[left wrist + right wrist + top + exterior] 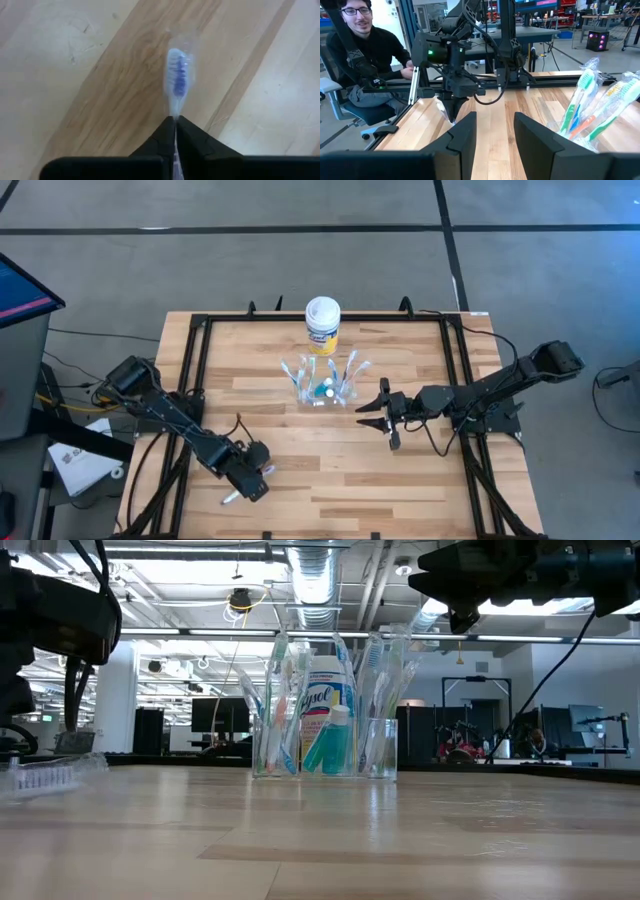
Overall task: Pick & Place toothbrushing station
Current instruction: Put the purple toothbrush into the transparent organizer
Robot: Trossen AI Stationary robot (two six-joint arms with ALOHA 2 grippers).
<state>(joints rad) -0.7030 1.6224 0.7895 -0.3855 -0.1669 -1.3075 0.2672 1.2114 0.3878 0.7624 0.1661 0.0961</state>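
1. A clear plastic cup (325,748) stands upright on the wooden tabletop (320,840).
2. Wrapped toothbrushes (285,700) and a teal tube (328,745) stand in it.
3. Another wrapped toothbrush (45,776) lies far left.
4. Dark arms hang at both upper corners.

A yellow canister (322,327) with a white lid stands upright near the middle of the far edge of the wooden desk (300,490), its label showing in the low view. A black metal frame (196,350) borders the desk. Beyond one side edge, a seated person (365,60) in dark clothing faces the desk.
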